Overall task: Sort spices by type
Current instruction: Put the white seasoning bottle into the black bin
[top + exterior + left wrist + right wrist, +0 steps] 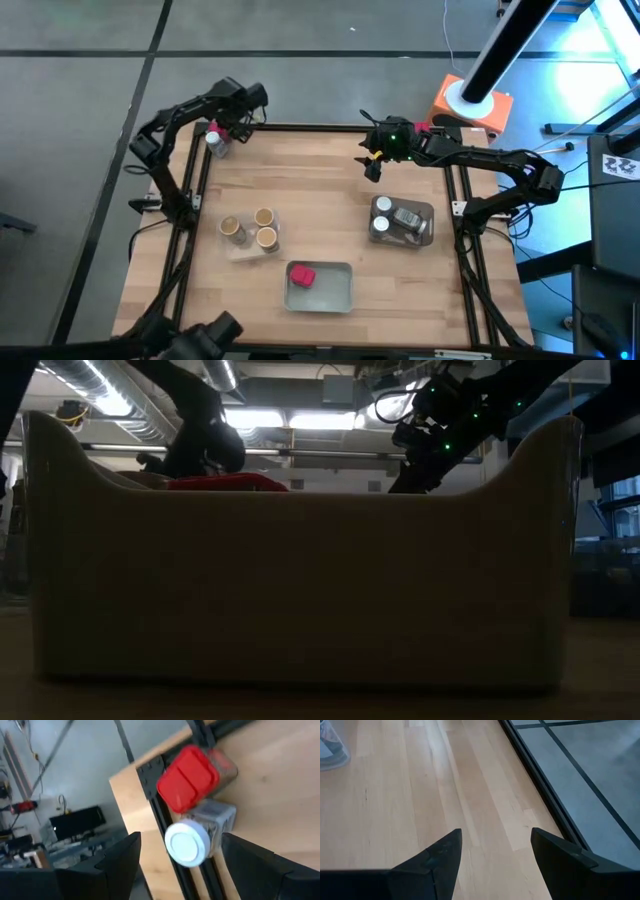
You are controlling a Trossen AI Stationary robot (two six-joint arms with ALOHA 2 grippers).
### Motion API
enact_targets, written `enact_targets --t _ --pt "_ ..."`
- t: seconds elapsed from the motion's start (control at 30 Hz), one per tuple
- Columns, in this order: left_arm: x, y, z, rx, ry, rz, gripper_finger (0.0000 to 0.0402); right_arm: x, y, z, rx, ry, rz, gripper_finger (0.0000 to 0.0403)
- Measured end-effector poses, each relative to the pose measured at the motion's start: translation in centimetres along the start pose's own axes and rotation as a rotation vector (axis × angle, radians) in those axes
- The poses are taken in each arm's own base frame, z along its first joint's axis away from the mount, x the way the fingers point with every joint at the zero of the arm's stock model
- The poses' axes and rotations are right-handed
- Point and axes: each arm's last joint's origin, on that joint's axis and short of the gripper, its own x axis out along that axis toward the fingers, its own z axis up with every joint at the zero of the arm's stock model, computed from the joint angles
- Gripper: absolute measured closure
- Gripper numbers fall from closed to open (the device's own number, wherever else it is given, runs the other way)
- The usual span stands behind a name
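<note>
At the table's far left corner a red-lidded jar [187, 775] and a clear jar with a white lid [187, 842] stand side by side against the black frame rail; in the high view they are the red lid [212, 128] and the white lid [215, 141]. My left gripper [180, 870] hovers open just above them [228, 122], its fingers wide on either side of the white-lidded jar, touching neither. My right gripper [370, 165] hangs open over bare wood at the far middle [492, 855].
Three trays stand on the wood: one with three tan-lidded jars [250, 232], one near the front with a red-lidded jar [301, 274], one at the right with white-lidded clear jars [400, 220]. In the low view a tray's wall [300, 580] fills the picture.
</note>
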Motion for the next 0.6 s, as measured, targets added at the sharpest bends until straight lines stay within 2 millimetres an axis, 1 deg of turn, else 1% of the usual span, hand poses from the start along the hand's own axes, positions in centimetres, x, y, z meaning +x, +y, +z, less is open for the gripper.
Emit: enact_targets --t 0.2,0.43,0.6 --pt "1.2 -0.9 -0.6 0.003 0.098 0.014 0.0137 0.0 0.0 -0.1 0.0 0.008 0.002 0.0164" --pt "2.5 -1.6 -1.1 0.003 0.124 0.015 0.0137 0.0 0.1 -0.3 0.002 0.029 0.008 0.0164" --pt "3.7 -1.4 -1.1 -0.017 0.135 0.01 0.0137 0.0 0.1 -0.4 0.003 0.033 0.023 0.0164"
